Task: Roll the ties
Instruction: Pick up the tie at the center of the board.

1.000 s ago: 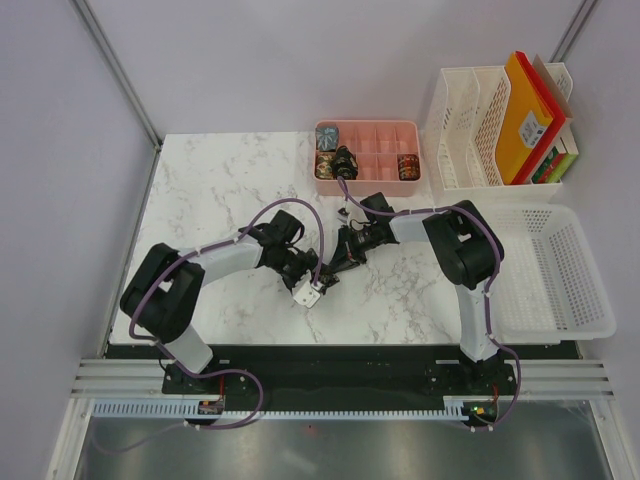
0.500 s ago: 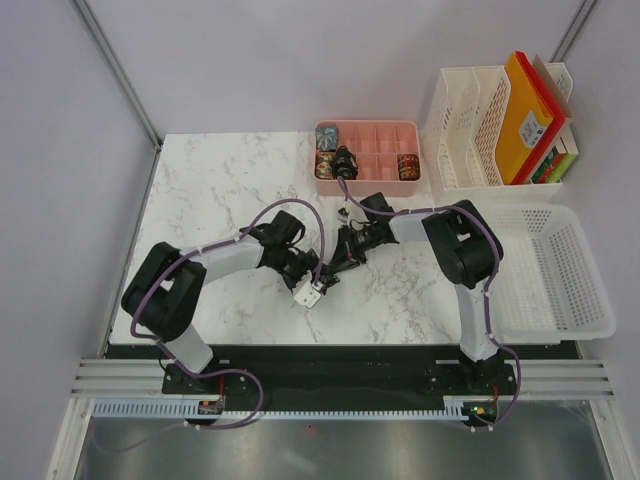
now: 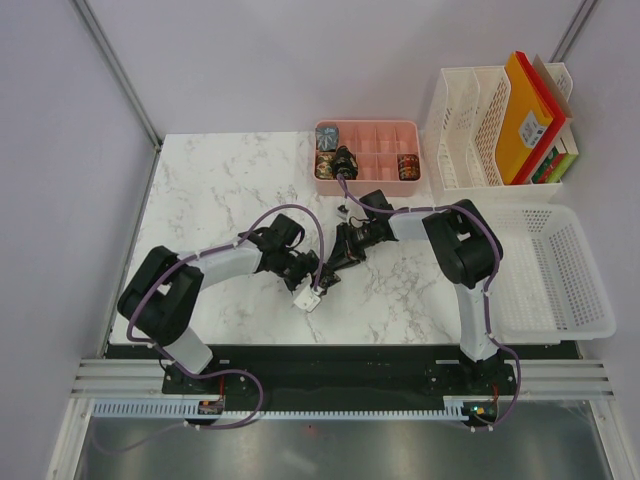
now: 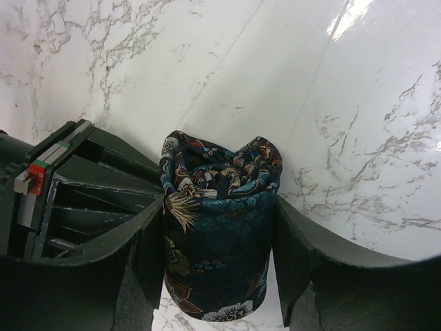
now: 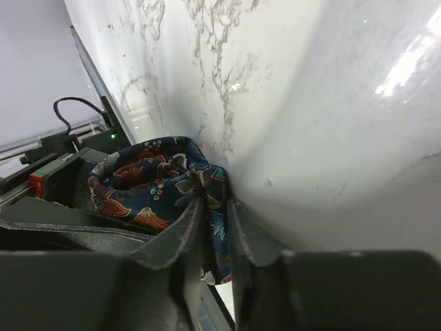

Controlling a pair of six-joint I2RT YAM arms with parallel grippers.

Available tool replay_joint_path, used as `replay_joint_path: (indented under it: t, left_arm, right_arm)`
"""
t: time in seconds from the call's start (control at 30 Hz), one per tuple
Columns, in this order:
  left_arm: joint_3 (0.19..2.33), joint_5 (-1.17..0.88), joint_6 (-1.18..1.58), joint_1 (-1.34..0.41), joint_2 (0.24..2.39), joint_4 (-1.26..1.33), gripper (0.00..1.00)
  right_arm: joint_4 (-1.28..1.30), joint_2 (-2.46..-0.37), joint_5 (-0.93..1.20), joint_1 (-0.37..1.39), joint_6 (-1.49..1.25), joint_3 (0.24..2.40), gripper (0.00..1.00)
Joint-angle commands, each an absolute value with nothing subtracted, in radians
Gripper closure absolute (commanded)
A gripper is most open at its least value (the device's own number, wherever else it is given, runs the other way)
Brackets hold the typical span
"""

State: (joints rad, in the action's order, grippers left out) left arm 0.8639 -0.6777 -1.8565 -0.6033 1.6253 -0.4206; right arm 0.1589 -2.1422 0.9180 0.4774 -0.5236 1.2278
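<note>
A dark blue tie with teal, red and cream flowers (image 4: 219, 238) is rolled into a fist-sized coil. My left gripper (image 4: 219, 258) is shut on the coil, one finger on each side. My right gripper (image 5: 215, 227) is shut on a fold of the same coil's outer layer (image 5: 207, 189). In the top view both grippers meet over the tie (image 3: 328, 277) at the middle of the marble table; the coil itself is mostly hidden by them. Three more rolled ties (image 3: 345, 160) sit in the pink compartment tray (image 3: 380, 135).
A white file rack (image 3: 470, 130) with orange and red folders stands at the back right. A white mesh basket (image 3: 560, 270) sits at the right edge. Cables loop over both arms.
Both grippers have stayed almost in place with the coil held between them; the left arm's cable loop has moved slightly.
</note>
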Motion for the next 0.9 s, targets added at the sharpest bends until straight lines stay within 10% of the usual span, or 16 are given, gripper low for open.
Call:
replay_joint_path:
  t: [0.0, 0.07, 0.37, 0.73, 0.87]
  left_arm:
    - [0.853, -0.588, -1.839, -0.627, 1.686, -0.403, 0.87]
    - [0.862, -0.598, -1.807, -0.629, 1.684, -0.400, 0.65]
    - [0.850, -0.592, -1.818, -0.634, 1.692, -0.367, 0.34]
    - [0.827, -0.584, -1.799, -0.640, 1.677, -0.345, 0.28]
    - [0.831, -0.574, -1.799, -0.640, 1.687, -0.345, 0.48]
  right_arm:
    - [0.163, -2.175, 0.824, 0.488, -0.479, 1.244, 0.87]
    - [0.166, -2.180, 0.824, 0.491, -0.476, 1.241, 0.94]
    - [0.169, -2.191, 0.813, 0.492, -0.474, 1.247, 1.00]
    - [0.170, -2.192, 0.807, 0.491, -0.474, 1.246, 1.00]
    - [0.169, -2.187, 0.810, 0.489, -0.476, 1.247, 1.00]
